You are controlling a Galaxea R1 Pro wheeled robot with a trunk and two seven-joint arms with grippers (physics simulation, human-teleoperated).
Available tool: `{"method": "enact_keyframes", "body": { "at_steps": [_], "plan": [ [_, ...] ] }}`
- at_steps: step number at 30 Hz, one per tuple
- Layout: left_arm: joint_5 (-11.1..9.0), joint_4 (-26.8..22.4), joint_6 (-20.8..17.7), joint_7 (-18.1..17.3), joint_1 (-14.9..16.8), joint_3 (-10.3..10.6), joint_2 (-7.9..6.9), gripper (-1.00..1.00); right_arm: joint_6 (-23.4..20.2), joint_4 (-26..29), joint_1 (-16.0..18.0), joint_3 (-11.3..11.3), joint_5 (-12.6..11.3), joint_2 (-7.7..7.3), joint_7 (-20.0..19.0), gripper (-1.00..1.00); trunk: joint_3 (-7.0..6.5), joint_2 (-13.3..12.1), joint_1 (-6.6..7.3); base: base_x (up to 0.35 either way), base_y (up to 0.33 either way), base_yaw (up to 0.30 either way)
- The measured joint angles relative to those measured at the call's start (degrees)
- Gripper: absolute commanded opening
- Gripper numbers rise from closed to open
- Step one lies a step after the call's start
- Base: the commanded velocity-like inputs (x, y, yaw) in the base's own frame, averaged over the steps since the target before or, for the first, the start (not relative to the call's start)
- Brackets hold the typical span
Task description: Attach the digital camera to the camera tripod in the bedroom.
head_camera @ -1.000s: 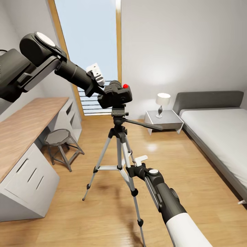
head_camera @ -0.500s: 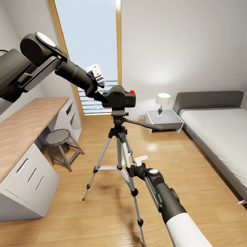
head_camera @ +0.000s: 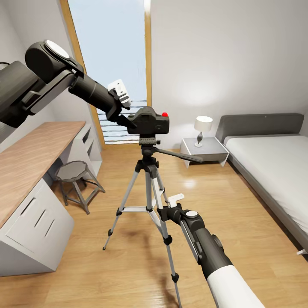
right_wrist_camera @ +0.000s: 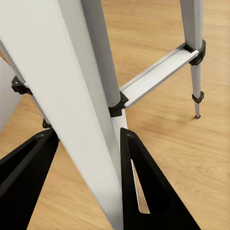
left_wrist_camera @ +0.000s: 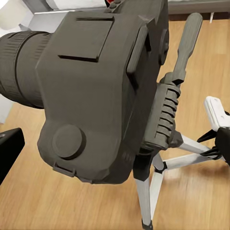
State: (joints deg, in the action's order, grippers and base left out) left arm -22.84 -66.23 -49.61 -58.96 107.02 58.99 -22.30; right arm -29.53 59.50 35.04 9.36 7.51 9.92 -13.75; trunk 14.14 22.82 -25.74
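Observation:
The digital camera [head_camera: 149, 121], black with a red button [head_camera: 164, 114], sits level on the head of the camera tripod [head_camera: 148, 171]. My left gripper [head_camera: 124, 115] hovers at the camera's left side. In the left wrist view the camera [left_wrist_camera: 96, 96] looms close above the tripod head [left_wrist_camera: 165, 120], and one finger [left_wrist_camera: 9, 151] stands apart from its body; the other finger is hidden. My right gripper [head_camera: 164, 212] is shut on a silver tripod leg [right_wrist_camera: 91, 96], a black finger [right_wrist_camera: 153, 191] pressed against each side. The pan handle [head_camera: 179, 155] points right.
A wooden desk [head_camera: 30, 158] with white drawers runs along the left, with a round grey stool [head_camera: 72, 171] beside it. The grey bed [head_camera: 273, 167] lies at the right, next to a nightstand [head_camera: 203, 149] with a lamp. A tall window [head_camera: 111, 64] is behind.
A second ago the camera hung tilted in my left gripper just above the head. It has since levelled, shifted slightly right and settled on the tripod head. The right arm stayed put.

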Motion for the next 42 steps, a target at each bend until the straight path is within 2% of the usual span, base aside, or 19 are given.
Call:
{"method": "enact_keyframes", "body": {
  "at_steps": [6, 13, 18, 22, 23, 25, 28, 31, 34, 36, 40, 42],
  "plan": [
    [0.0, 0.0, 0.0, 0.0, 0.0, -0.1, -0.18, 1.00, 0.0, 0.0, 0.0, 0.0, 0.0, 0.00, 0.0, -1.00, 0.00, 0.0, 0.00, 0.000, 0.000, 0.000],
    [-0.1, 1.0, -0.2, 0.4, 0.0, -1.2, -0.61, 1.00, 0.0, 0.0, 0.0, 0.0, 0.0, 0.00, 0.0, -1.00, 0.00, 0.0, 0.00, 0.000, 0.000, 0.000],
    [0.0, 4.4, -1.2, 1.5, 0.0, -4.7, -2.23, 1.00, 0.0, 0.0, 0.0, 0.0, 0.0, -0.01, 0.0, -1.00, 0.00, 0.0, 0.00, 0.000, 0.000, 0.000],
    [-0.1, 8.5, -1.8, 3.9, 0.0, -7.6, -4.49, 1.00, 0.0, 0.0, 0.0, 0.0, 0.0, 0.00, 0.0, -1.00, 0.00, 0.0, 0.00, 0.000, 0.000, 0.000],
    [-0.1, 11.2, -2.2, 5.3, 0.0, -8.3, -5.63, 1.00, 0.0, 0.0, 0.0, 0.0, 0.0, -0.01, 0.0, -1.00, 0.00, 0.0, 0.00, 0.000, 0.000, 0.000],
    [-0.4, 14.3, -2.8, 6.5, -0.1, -8.9, -6.69, 1.00, 0.0, 0.0, 0.0, 0.0, -0.1, 0.00, 0.0, -1.00, 0.00, 0.0, 0.00, 0.000, 0.000, 0.000],
    [-0.4, 20.5, -3.5, 8.2, -0.5, -9.4, -7.78, 1.00, 0.0, 0.0, 0.0, 0.0, -0.1, -0.01, 0.0, -1.00, 0.00, 0.0, 0.00, 0.000, 0.000, 0.000],
    [-0.5, 25.5, -3.8, 9.4, -1.2, -9.6, -8.07, 1.00, 0.0, 0.0, 0.0, 0.0, -0.1, -0.01, 0.0, -1.00, 0.00, 0.0, 0.00, 0.000, 0.000, 0.000],
    [-0.4, 30.8, -3.8, 11.8, -3.6, -9.7, -7.89, 1.00, 0.0, 0.0, 0.0, 0.0, -0.2, -0.02, 0.0, -1.00, 0.01, 0.0, 0.00, 0.000, 0.000, 0.000],
    [-0.5, 36.0, -3.6, 15.4, -7.2, -9.8, -7.35, 1.00, 0.0, 0.1, 0.0, 0.0, -0.3, -0.04, 0.0, -1.00, 0.01, 0.0, -0.01, 0.000, 0.000, 0.000],
    [-0.6, 41.6, -3.2, 20.7, -12.9, -9.8, -6.38, 1.00, 0.0, 0.1, 0.0, 0.0, -0.3, -0.10, 0.0, -1.00, 0.01, 0.0, 0.00, 0.000, 0.000, 0.000],
    [-0.8, 44.7, -2.3, 23.8, -17.7, -9.8, -5.49, 1.00, 0.0, 0.1, 0.0, 0.0, -0.3, -0.15, 0.0, -1.00, 0.02, 0.0, -0.01, 0.000, 0.000, 0.000]
  ]
}}
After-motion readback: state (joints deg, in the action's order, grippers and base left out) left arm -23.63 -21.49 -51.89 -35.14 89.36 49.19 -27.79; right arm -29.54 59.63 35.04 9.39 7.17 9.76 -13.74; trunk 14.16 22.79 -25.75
